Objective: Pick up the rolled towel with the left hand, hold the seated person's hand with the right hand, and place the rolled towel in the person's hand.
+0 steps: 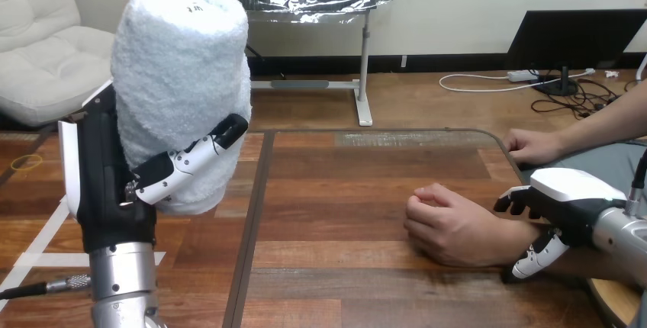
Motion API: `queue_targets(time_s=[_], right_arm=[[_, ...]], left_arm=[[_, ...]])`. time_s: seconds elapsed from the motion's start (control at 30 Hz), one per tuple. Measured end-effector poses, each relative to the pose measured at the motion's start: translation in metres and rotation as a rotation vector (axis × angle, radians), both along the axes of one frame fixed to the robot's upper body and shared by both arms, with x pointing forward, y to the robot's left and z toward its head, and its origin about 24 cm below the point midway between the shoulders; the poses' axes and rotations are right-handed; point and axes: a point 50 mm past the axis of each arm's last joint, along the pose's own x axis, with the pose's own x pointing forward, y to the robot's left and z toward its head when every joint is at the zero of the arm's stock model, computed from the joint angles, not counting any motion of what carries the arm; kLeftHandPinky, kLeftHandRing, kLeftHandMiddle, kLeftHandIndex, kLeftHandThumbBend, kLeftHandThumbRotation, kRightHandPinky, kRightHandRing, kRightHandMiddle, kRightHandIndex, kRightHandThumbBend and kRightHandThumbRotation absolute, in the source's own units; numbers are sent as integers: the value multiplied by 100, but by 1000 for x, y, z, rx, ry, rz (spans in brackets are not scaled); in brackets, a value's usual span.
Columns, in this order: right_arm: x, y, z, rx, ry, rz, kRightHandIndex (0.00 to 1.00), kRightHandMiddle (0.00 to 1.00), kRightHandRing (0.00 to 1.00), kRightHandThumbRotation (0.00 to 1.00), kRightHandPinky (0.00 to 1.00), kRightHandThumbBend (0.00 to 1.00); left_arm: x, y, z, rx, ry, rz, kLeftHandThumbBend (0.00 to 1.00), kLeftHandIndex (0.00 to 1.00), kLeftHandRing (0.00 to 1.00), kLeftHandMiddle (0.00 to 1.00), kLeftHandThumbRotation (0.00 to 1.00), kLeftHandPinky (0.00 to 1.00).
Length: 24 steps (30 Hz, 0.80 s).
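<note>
While I watched from the head camera, my left hand [103,179] stood raised at the left, thumb and fingers curled round the fluffy white rolled towel [179,61], which sat upright in that grip, held up off the brown wooden table [336,267]. Right of centre, the person's hand [446,225] lay loosely fisted on the table, well apart from the towel. My right hand [568,191] was still open around that wrist, fingers over, thumb under. The person's other hand [534,145] rested at the table's far edge.
</note>
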Motion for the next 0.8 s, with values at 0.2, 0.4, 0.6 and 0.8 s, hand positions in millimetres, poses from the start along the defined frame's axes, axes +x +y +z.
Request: queue_targets(time_s=[0.2, 0.4, 0.6, 0.8], right_arm=[[1, 2, 1, 2, -6, 8, 74, 75, 72, 9, 52, 100], [1, 3, 2, 4, -7, 12, 68, 64, 57, 2, 44, 100], [3, 4, 2, 5, 1, 5, 63, 53, 44, 0, 35, 98], [3, 4, 2, 6, 3, 5, 57, 42, 32, 0, 25, 97]], left_arm=[[0, 2, 0, 0, -1, 7, 56, 37, 26, 32, 0, 20], [0, 2, 0, 0, -1, 10, 55, 37, 26, 32, 0, 20], [0, 3, 0, -1, -2, 12, 55, 37, 26, 32, 0, 20], [0, 4, 0, -3, -2, 12, 55, 38, 26, 32, 0, 20]])
